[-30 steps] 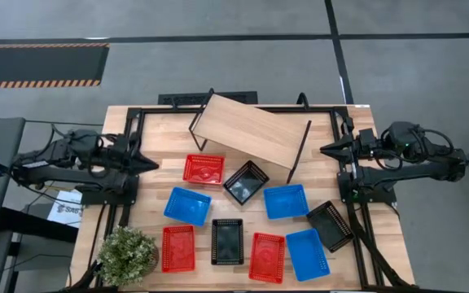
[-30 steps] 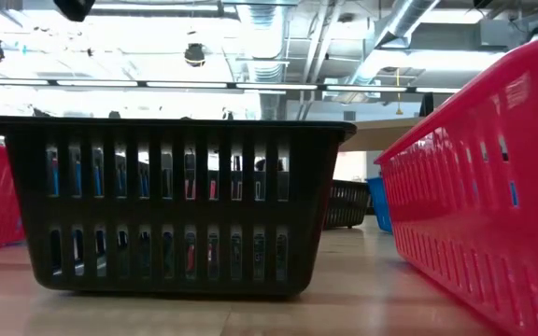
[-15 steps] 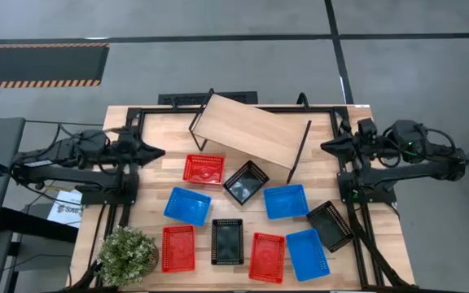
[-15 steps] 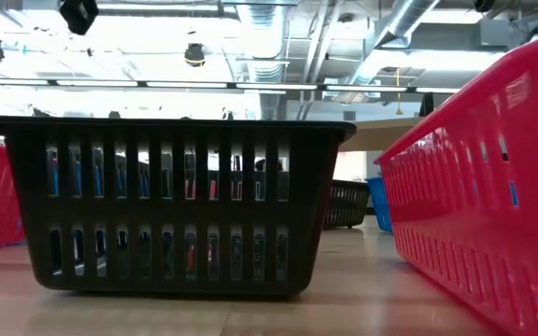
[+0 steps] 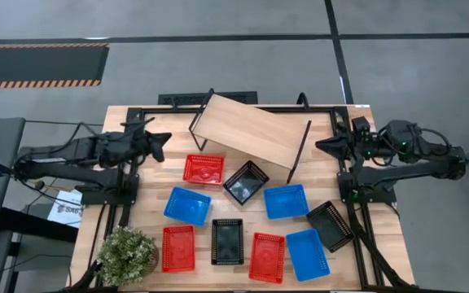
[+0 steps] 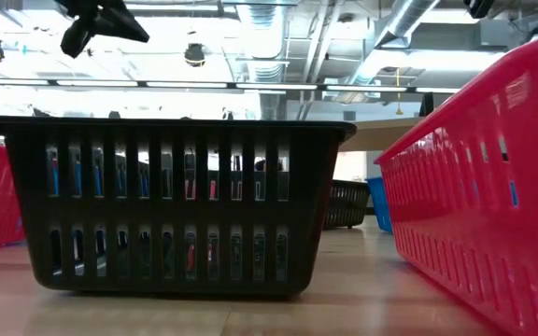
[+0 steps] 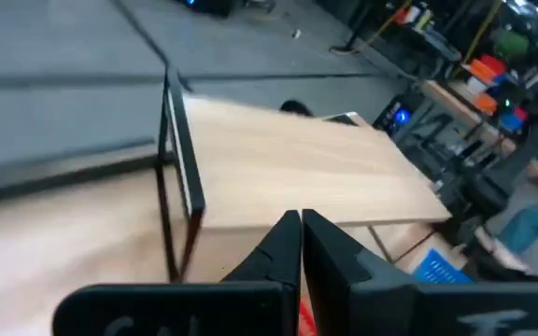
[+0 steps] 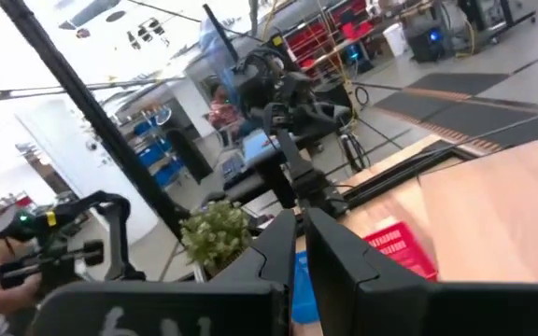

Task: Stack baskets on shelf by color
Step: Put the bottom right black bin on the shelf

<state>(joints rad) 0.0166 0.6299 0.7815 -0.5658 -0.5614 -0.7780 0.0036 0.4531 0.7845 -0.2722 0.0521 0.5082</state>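
The shelf (image 5: 251, 130), a light wooden board on black rod legs, stands askew at the table's far middle; the left wrist view shows the board (image 7: 297, 168). Nine baskets rest on their bottoms on the table in front of it: red (image 5: 203, 168), black (image 5: 246, 181) and blue (image 5: 187, 205) lie nearest it. The others, blue (image 5: 285, 201), black (image 5: 330, 225) and red (image 5: 178, 248) among them, lie farther forward. My left gripper (image 5: 166, 140) hovers shut and empty left of the shelf. My right gripper (image 5: 320, 146) hovers right of it, fingers nearly together, empty.
A potted plant (image 5: 127, 254) stands at the near left corner. A black frame (image 5: 137, 114) runs around the table's edges. In the low view a black basket (image 6: 180, 201) and a red one (image 6: 484, 187) fill the foreground.
My left gripper has moved toward the shelf, to the right and toward the far edge, and has rolled about its own axis; it has come into the low view's top left. My right gripper has rolled in place. No basket has moved.
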